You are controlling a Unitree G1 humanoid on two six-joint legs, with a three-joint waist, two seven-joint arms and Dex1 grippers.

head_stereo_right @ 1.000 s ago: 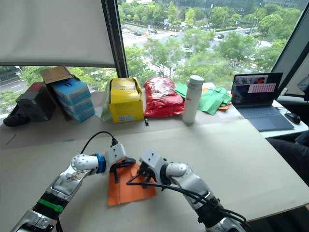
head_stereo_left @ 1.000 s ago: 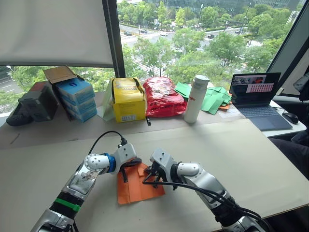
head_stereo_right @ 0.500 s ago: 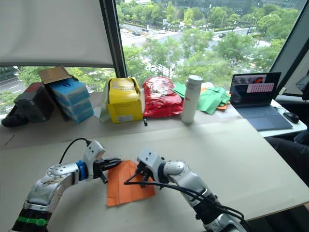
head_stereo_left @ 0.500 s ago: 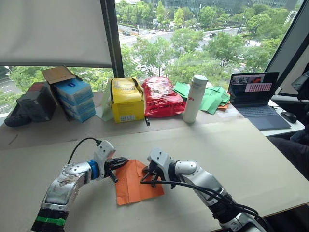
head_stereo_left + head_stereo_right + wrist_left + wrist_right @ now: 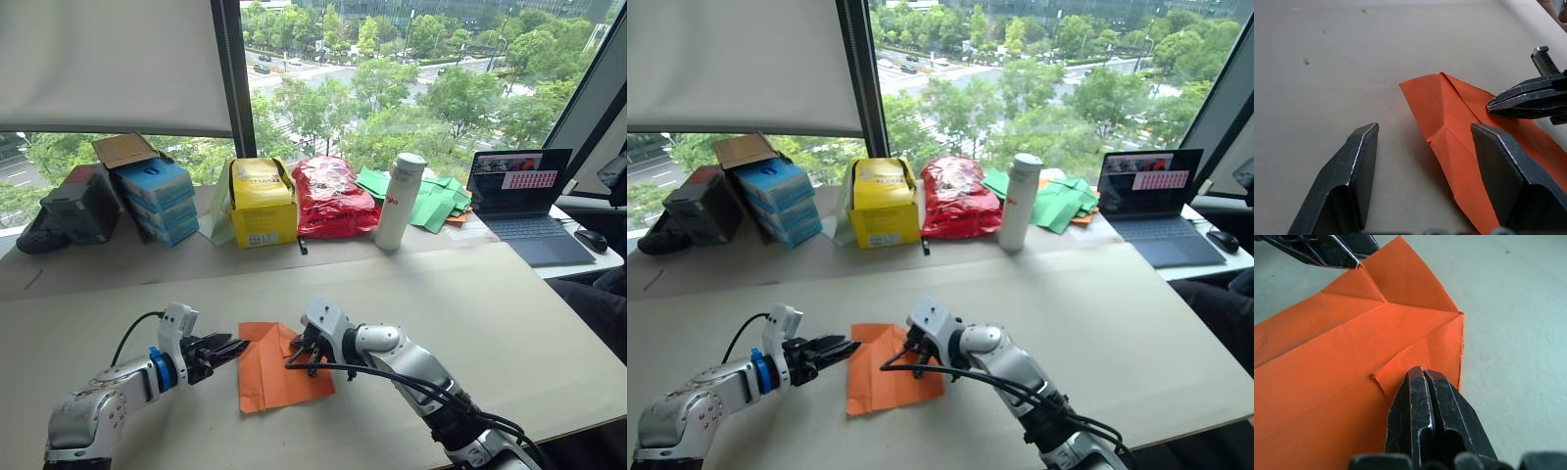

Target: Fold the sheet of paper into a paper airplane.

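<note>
Spanning the whole foreground was a wide pale table, with a clutter of goods ranged along its far edge under the window. A laptop stood open at the far right; a heap of green papers lay beside it, and next to those a tall white bottle stood upright. Further left came a crinkled red plastic bag, a yellow box, a stack of blue boxes topped by a brown cardboard carton, and a dark bag at the far left.

Near the front edge of the table lay the sheet of paper, bright orange, partly folded, flat on the surface with crease lines across it and only its far right corner turned in.

The right gripper was on the far right part of the sheet, its two black fingers pressed tight together with no gap. In the right wrist view their tips rested on the orange surface at a small raised crease; whether any paper was pinched between them could not be told.

The left gripper sat low over the table just beside the sheet's left edge, its fingers spread apart and holding nothing.
</note>
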